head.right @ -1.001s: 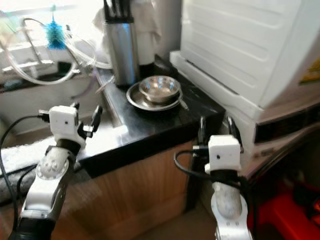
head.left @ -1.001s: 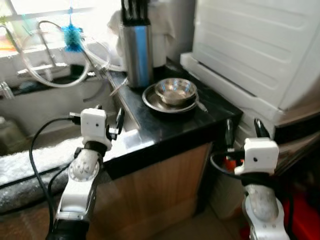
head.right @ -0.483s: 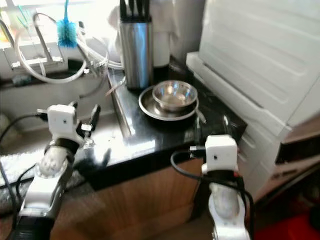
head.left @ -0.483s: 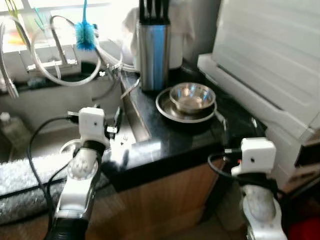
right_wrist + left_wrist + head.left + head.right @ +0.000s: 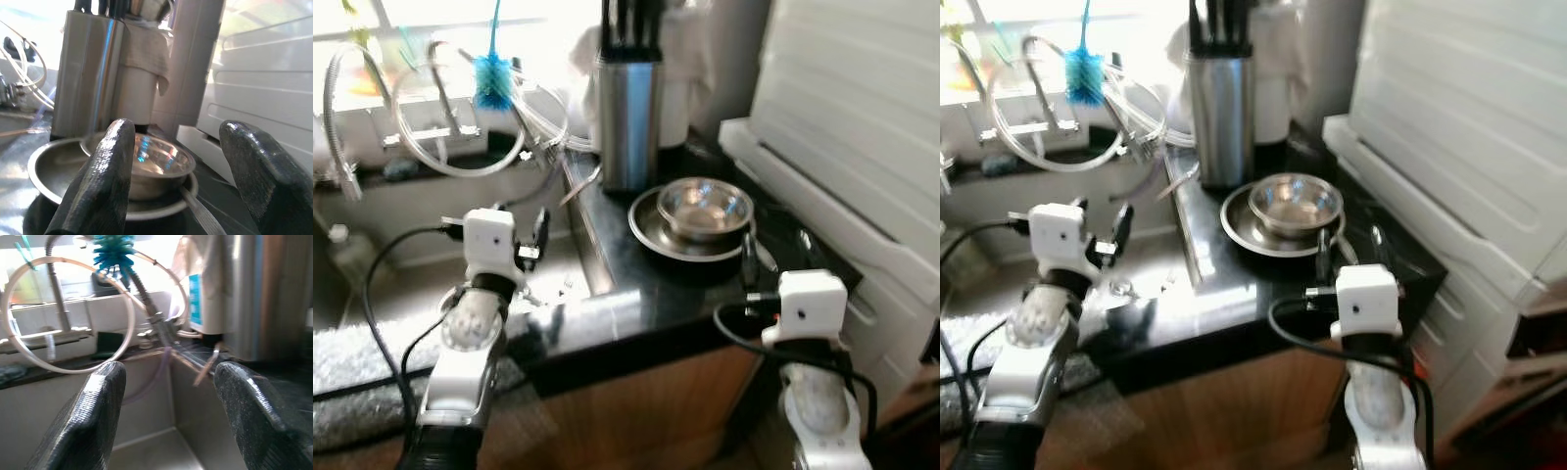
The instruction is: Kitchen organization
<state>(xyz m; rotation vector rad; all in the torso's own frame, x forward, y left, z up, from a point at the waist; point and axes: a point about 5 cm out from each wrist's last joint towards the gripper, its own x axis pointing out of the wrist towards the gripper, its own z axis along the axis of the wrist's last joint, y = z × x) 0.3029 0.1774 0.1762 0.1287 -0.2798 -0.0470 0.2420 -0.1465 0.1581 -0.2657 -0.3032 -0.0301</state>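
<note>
A steel bowl (image 5: pixel 703 204) sits inside a wider steel plate (image 5: pixel 651 235) on the black counter (image 5: pixel 636 284). A spoon handle (image 5: pixel 195 215) sticks out from under the bowl. My right gripper (image 5: pixel 1348 250) hovers open over the counter's front edge, pointing at the bowl (image 5: pixel 156 156) a short way ahead, its fingers empty. My left gripper (image 5: pixel 524 227) is open too, raised over the sink (image 5: pixel 146 406) and facing the faucet hoses. A tall steel knife holder (image 5: pixel 628 127) stands behind the plate.
Faucets (image 5: pixel 440 88) with looped hoses and a blue brush (image 5: pixel 492 70) line the window ledge behind the sink. A white ribbed appliance (image 5: pixel 862 147) crowds the counter's right side. A white cloth-draped container (image 5: pixel 142 83) stands beside the knife holder.
The whole view has shifted, so the camera has moved toward the counter and sink. My right gripper now reaches over the counter edge, nearer the bowl. Both grippers remain open.
</note>
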